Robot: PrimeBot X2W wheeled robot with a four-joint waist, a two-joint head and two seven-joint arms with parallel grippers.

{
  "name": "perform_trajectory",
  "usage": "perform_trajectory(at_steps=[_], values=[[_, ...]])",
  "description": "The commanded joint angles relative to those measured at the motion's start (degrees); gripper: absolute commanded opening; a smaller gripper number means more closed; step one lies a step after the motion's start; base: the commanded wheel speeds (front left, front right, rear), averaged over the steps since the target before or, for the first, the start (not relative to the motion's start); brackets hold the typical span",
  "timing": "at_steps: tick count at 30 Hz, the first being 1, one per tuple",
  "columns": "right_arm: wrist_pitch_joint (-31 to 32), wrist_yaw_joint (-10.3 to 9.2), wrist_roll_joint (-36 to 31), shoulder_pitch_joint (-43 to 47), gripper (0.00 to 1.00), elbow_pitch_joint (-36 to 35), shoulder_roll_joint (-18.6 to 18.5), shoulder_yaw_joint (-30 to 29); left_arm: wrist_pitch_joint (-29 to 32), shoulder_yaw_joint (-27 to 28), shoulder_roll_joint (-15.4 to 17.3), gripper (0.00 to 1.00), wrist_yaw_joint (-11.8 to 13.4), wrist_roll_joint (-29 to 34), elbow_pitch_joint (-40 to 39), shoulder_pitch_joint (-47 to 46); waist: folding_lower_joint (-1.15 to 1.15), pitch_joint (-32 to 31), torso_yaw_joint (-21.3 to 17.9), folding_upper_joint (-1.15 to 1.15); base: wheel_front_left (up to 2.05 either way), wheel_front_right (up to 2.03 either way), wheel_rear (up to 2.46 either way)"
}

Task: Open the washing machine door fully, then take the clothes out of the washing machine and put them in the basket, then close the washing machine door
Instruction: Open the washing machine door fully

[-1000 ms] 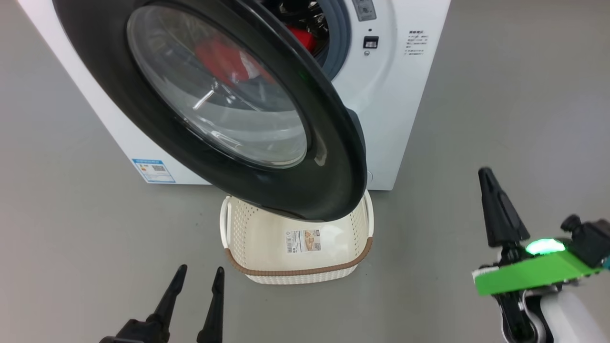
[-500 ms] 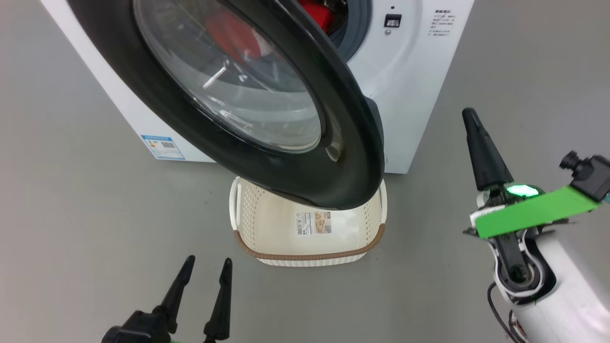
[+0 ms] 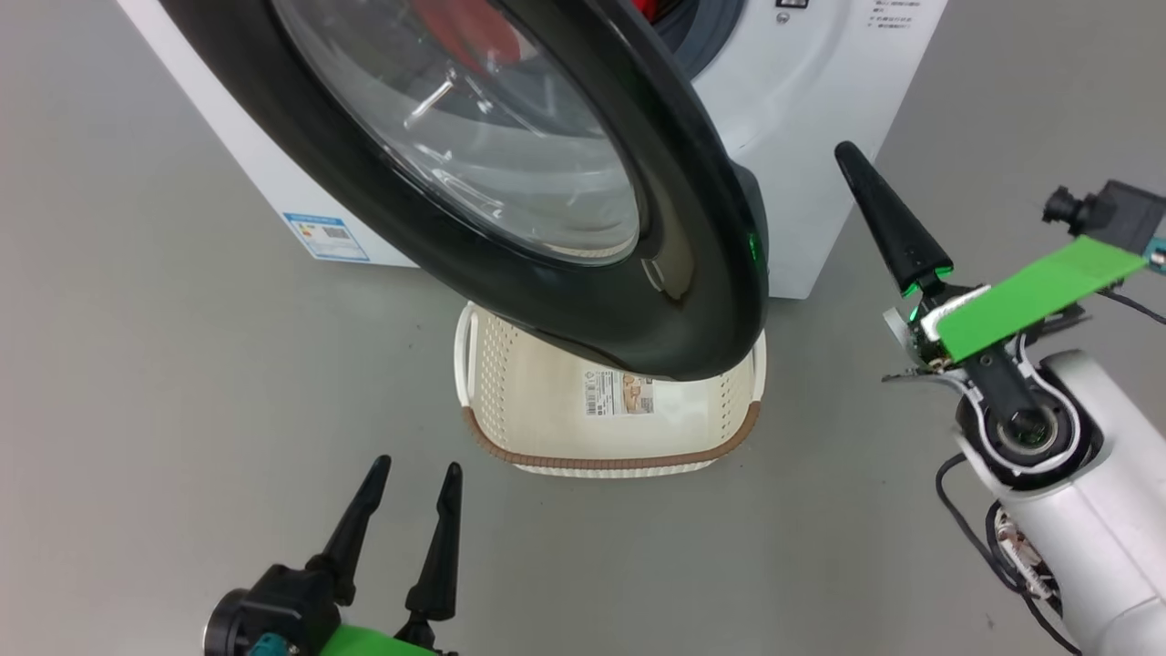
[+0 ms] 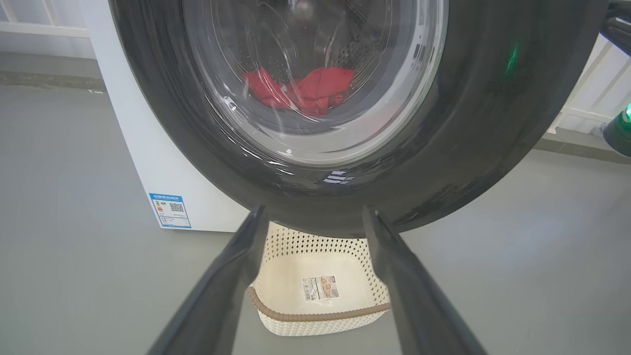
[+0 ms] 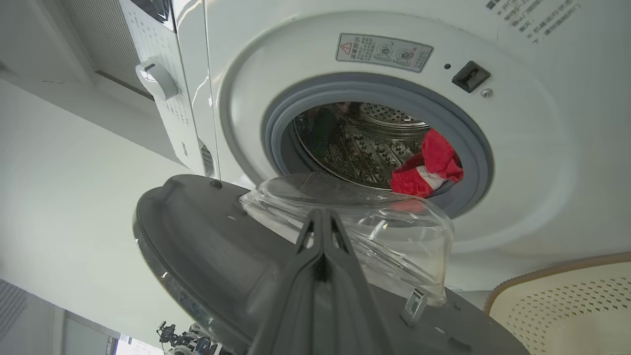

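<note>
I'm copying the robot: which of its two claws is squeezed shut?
The right gripper: its fingers press together into one spike; on the left gripper they stand apart.

Our left gripper (image 3: 417, 466) sits low at the near left, with its two dark fingers spread wide and pointing away from us. Our right gripper (image 3: 847, 157) is farther out on the right, fingers pressed together into one dark spike that leans far and a bit left. Behind it there's the green-marked wrist (image 3: 1029, 296), then the pale forearm (image 3: 1084, 519) running back to the near right corner.
</note>
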Motion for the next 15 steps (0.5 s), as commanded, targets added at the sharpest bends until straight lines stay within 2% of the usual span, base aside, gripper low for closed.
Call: perform_trajectory(at_steps=[1, 5, 6, 7, 8, 15], values=[[3.24, 0.43, 3.25, -1.62, 0.0, -0.93, 0.12, -0.36, -0.69, 1.36, 0.48, 1.0, 0.45, -0.42, -1.52, -1.51, 0.0, 0.81, 0.57, 0.0, 0.0, 0.0, 0.0], [11.33, 0.43, 7.64, -2.67, 0.0, 1.26, 0.46, -1.79, -0.69, 0.82, 0.48, 1.0, 0.65, -0.8, -1.52, -2.01, 0.0, 1.49, 1.07, 0.0, 0.0, 0.0, 0.0], [11.33, 0.43, 7.64, -2.67, 0.0, 1.26, 0.46, -1.79, -0.69, 0.82, 0.48, 1.0, 0.65, -0.8, -1.52, -2.01, 0.0, 1.49, 1.07, 0.0, 0.0, 0.0, 0.0], [14.94, 0.43, 8.65, -3.22, 0.0, 2.09, 0.61, -2.52, -0.69, 0.54, 0.48, 1.0, 0.73, -0.97, -1.51, -2.23, 0.0, 1.74, 1.39, 0.0, 0.0, 0.0, 0.0], [14.94, 0.43, 8.65, -3.22, 0.0, 2.09, 0.61, -2.52, -0.69, 0.54, 0.48, 1.0, 0.73, -0.97, -1.51, -2.23, 0.0, 1.74, 1.39, 0.0, 0.0, 0.0, 0.0], [25.62, 0.43, 10.58, -3.85, 0.0, 4.79, 2.08, -4.6, -0.69, -0.33, 0.48, 1.0, 1.06, -1.61, -1.54, -2.5, 0.0, 1.73, 2.52, 0.0, 0.0, 0.0, 0.0]])
